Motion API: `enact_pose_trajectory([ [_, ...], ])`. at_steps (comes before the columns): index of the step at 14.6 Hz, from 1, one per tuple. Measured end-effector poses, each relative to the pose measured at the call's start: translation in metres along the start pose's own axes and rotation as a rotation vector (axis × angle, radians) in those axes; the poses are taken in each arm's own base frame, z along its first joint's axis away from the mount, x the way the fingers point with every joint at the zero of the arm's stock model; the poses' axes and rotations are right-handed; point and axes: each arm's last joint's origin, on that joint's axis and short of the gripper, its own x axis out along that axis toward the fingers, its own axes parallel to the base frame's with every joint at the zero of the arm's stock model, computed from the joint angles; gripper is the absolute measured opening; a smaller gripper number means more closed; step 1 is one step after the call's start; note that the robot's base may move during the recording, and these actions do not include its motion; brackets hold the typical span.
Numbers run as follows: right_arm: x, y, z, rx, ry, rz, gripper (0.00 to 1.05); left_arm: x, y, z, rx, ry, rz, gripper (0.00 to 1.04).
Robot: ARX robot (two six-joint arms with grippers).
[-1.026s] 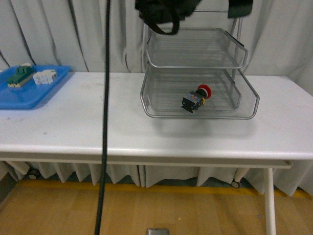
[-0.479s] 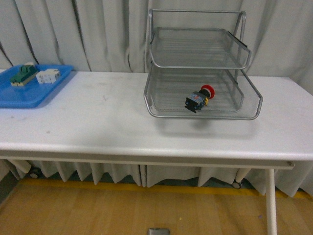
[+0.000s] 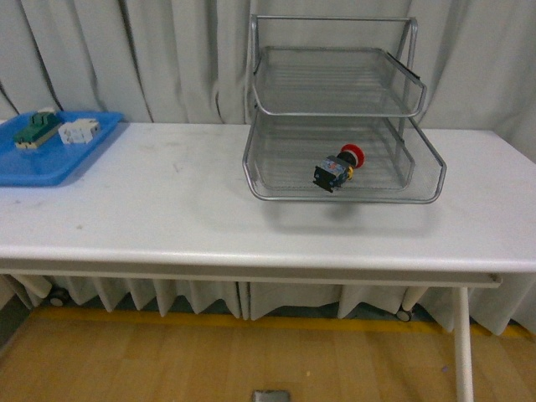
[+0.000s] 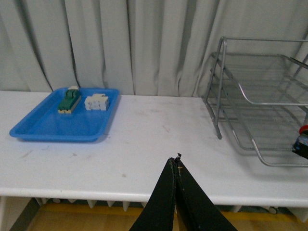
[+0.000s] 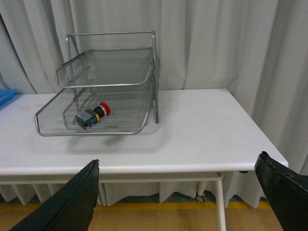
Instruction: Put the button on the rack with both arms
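The button (image 3: 336,168), red cap and dark body, lies on its side in the lowest tier of the silver wire rack (image 3: 276,194) on the white table; the right wrist view also has the button (image 5: 92,115) inside the rack (image 5: 110,65). Neither arm appears in the front view. My left gripper (image 4: 176,161) is shut with nothing in it, held back over the table's front edge, left of the rack (image 4: 231,91). My right gripper (image 5: 179,171) is open and empty, pulled back in front of the table, well away from the rack.
A blue tray (image 3: 50,167) at the table's far left holds a green terminal block (image 3: 35,128) and a white component (image 3: 77,131). Grey curtains hang behind the table. The table's front edge (image 3: 251,264) runs across, with wooden floor below.
A second ago black arm parts and a hanging cable crossed the top and left of the front view; they have left it. The button still lies in the rack's lowest tier.
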Motion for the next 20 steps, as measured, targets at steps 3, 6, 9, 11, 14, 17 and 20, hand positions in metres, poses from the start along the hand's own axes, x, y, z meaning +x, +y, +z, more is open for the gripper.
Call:
enact_pose_trajectory([
  [3,0.0,0.0,0.0,0.0,0.0,0.0,0.98,-0.018,0.013,-0.008,-0.002,-0.016,-0.001,0.02],
  [6,0.0,0.0,0.0,0.0,0.0,0.0,0.98,-0.031,0.015,-0.016,-0.002,-0.011,-0.004,0.02],
  [9,0.0,0.0,0.0,0.0,0.0,0.0,0.98,-0.043,0.015,-0.022,-0.002,-0.009,-0.003,0.02],
  [11,0.0,0.0,0.0,0.0,0.0,0.0,0.98,-0.048,0.015,-0.031,-0.002,-0.009,-0.003,0.02],
  [14,0.0,0.0,0.0,0.0,0.0,0.0,0.98,-0.056,0.015,-0.028,-0.002,-0.033,-0.003,0.02],
  [17,0.0,0.0,0.0,0.0,0.0,0.0,0.98,-0.062,0.015,-0.028,-0.002,-0.028,-0.003,0.02],
  [20,0.0,0.0,0.0,0.0,0.0,0.0,0.98,-0.066,0.015,-0.028,-0.002,-0.026,-0.003,0.02],
])
